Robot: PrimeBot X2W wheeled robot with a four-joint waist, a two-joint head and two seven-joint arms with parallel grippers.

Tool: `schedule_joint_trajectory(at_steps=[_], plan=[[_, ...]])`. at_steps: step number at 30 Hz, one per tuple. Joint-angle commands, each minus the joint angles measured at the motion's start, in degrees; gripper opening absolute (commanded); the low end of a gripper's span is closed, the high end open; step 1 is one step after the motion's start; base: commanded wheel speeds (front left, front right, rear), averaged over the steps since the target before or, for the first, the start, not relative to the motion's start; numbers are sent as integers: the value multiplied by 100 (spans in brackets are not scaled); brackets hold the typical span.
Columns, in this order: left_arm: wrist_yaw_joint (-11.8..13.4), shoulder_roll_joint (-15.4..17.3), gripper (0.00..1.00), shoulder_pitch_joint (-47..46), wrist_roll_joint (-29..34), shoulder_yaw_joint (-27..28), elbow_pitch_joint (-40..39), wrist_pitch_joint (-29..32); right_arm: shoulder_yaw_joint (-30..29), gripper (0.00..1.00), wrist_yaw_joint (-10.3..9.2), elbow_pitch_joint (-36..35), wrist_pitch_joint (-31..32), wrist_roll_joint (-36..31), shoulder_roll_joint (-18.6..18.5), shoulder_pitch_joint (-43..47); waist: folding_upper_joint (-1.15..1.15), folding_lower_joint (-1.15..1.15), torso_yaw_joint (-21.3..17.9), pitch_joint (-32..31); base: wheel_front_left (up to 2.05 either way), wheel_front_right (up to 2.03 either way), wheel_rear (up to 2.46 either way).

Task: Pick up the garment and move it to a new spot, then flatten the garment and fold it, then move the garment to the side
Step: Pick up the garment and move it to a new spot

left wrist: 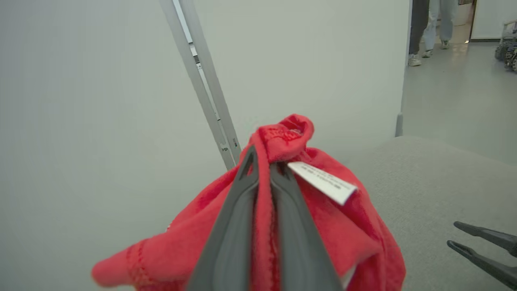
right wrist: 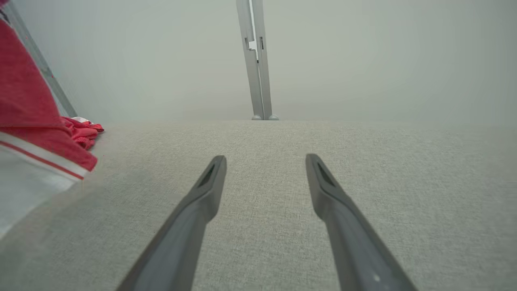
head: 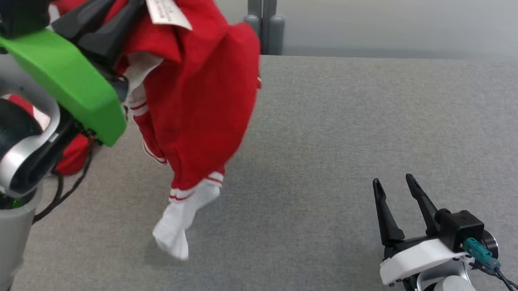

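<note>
Left gripper (left wrist: pixel 264 161) jaws clenched on red garment (head: pixel 199 92), holding it aloft over grey surface (head: pixel 354 124) for relocation; right gripper (head: pixel 393 180) jaws spread, empty, waiting.

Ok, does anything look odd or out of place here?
Nothing is damaged or spilled. The red garment hangs bunched from the shut left hand, its white label sticking out, one white cuff dangling low over the grey table.
</note>
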Motion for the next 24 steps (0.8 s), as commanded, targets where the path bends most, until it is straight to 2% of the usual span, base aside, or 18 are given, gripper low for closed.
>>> schedule_joint_trajectory(at_steps=[1,5,12,15,18,24], plan=[[4,-137,0,-206,-94,-109,-78,103,-8,100,-2,13,-19,33,1,-17,0,0,-587,-99,0,0,0],[120,-683,0,-597,-348,-422,-165,237,-65,100,-1,-6,-20,45,54,-37,0,0,-1046,-83,0,0,0],[401,-1622,0,-751,-335,-911,-9,-108,-186,100,-1,-27,-20,54,126,19,0,0,-1833,19,0,0,0],[513,-1803,0,-550,-166,-946,338,-488,-203,100,-1,-11,-20,13,128,58,0,0,-2076,33,0,0,0],[588,-1852,0,-258,-45,-909,854,-950,-231,100,-1,-26,-20,8,131,54,0,0,-2225,41,0,0,0],[491,-1798,0,659,120,-975,2412,-1856,-346,100,-1,-56,-19,46,109,28,0,0,-2235,80,0,0,0]])
